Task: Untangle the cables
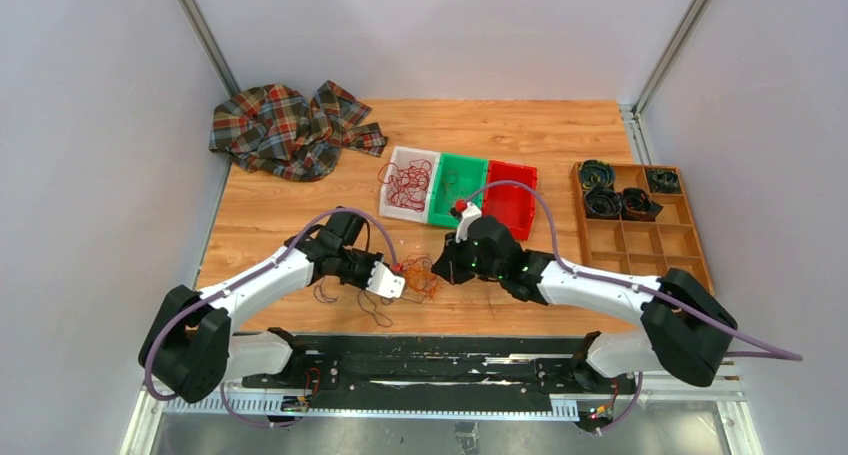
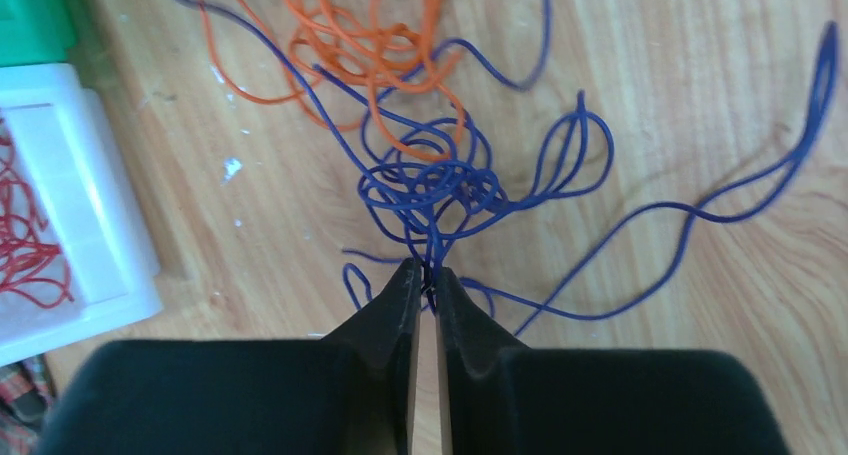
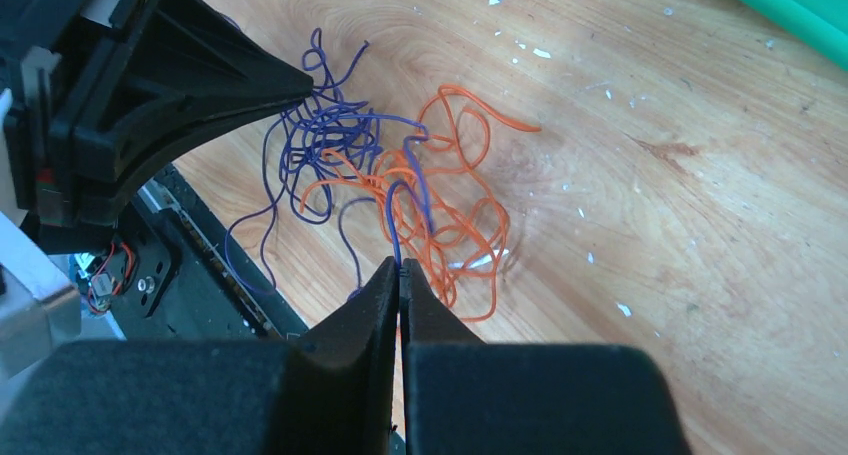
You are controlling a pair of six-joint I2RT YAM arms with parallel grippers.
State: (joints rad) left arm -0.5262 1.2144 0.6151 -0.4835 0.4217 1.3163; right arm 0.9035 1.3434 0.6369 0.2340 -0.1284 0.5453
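two tools meet over a small knot of cables near the front edge of the worktop (image 1: 560,145). the left tool (image 2: 428,273) is clenched on a strand of the purple cable (image 2: 440,185), with the strand caught right at the ends of its tips, on the near side of the purple knot. the right tool (image 3: 400,267) is clenched too, with a purple strand running down into its tips. that strand loops up from there over the orange cable (image 3: 450,225). the two tools are close together with the tangle between them, and in the right wrist view the left tool's tips touch the far side of the purple bunch.

the purple cable forms a tight cluster of loops, with long loose ends trailing across the wood under the left arm. the orange cable lies just beside it, and a few of its loops cross the purple ones, so the two colours are tangled where they meet.

a bunch of red cables (image 1: 408,185) lies in a white bin (image 1: 405,213), apart from the tangle. a green bin (image 1: 462,190) sits touching the white one, and a red bin (image 1: 512,203) touches the green. well to the right, a wooden tray (image 1: 650,243) with compartments holds dark coils (image 1: 605,203) in its far row. a plaid cloth (image 1: 285,130) lies crumpled at the far left corner.
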